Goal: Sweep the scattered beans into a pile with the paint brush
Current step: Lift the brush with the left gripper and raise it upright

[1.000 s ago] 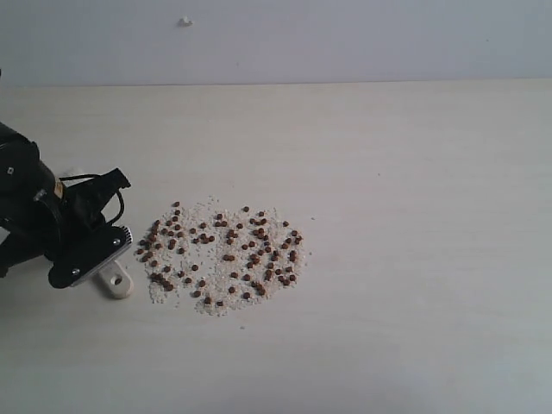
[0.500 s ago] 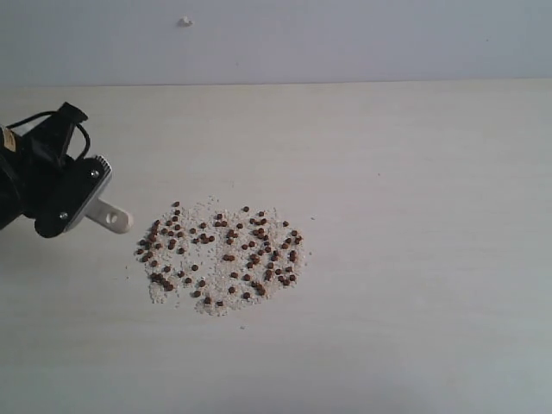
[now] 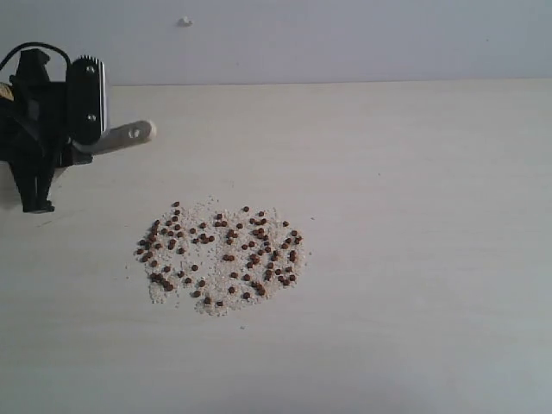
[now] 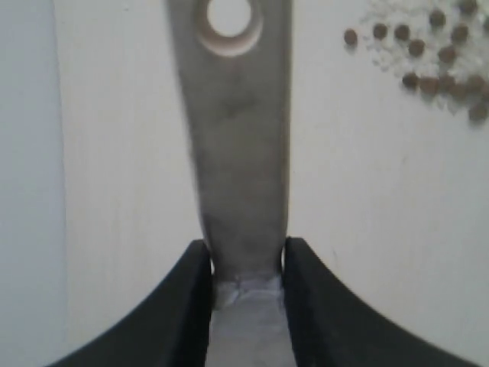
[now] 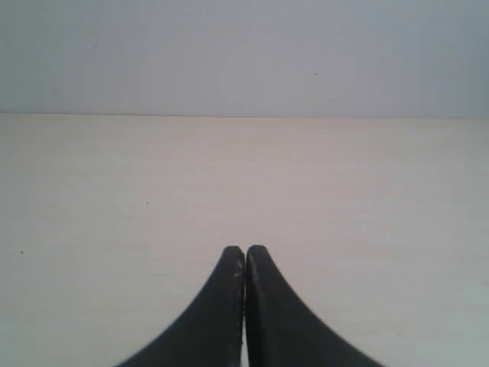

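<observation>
My left gripper (image 4: 244,258) has its jaws partway closed on the paint brush (image 3: 129,135), pinching the flat wooden handle by its two edges. In the exterior view it sits at the far left of the counter (image 3: 414,216), close to the back edge. The handle's long axis runs roughly left to right there. The end with the hole points right, toward the middle of the counter, and tilts up a little. The bristle end is hidden behind the gripper and arm, so I cannot tell which way the bristles face or whether they touch the surface. The beans (image 3: 220,254) lie well apart from the brush, toward the camera and to the right of the gripper. They form a loose round scatter mixed with pale crumbs, with no pile gathered yet. My right gripper (image 5: 244,256) is fully closed on nothing over bare counter and does not show in the exterior view. I judge the left arm is the one to do the sweeping. The bristle end, not the hole end, must be brought round to face the beans.
</observation>
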Available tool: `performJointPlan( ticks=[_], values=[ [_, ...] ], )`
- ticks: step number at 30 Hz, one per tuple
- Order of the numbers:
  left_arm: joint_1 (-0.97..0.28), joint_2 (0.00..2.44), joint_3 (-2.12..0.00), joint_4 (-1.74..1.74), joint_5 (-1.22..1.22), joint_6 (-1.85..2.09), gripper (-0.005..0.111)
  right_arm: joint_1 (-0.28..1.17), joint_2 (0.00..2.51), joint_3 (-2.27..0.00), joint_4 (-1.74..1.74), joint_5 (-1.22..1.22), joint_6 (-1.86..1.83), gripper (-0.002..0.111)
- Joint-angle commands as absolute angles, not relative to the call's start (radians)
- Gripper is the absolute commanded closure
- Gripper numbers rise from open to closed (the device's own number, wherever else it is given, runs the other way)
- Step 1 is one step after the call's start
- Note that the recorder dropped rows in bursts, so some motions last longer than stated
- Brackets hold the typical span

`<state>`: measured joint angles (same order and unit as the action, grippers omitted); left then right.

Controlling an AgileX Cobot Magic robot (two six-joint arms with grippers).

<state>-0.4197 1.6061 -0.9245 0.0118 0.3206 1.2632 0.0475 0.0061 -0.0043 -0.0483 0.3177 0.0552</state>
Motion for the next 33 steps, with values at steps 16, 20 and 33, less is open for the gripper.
performJointPlan(
  ticks=[16,20,33],
  values=[
    [-0.441,1.749,-1.096,-0.768,0.306,1.35,0.107,0.041,0.0,0.0,-0.101,0.006,0.132,0.108],
    [-0.497,1.765,-1.096,-0.804,0.198,1.409,0.107,0.041,0.0,0.0,0.113,-0.152,0.239,0.108],
    [-0.596,1.771,-1.152,-0.974,0.103,1.436,0.107,0.041,0.038,-0.031,0.152,-0.543,0.415,0.108]
  ],
)
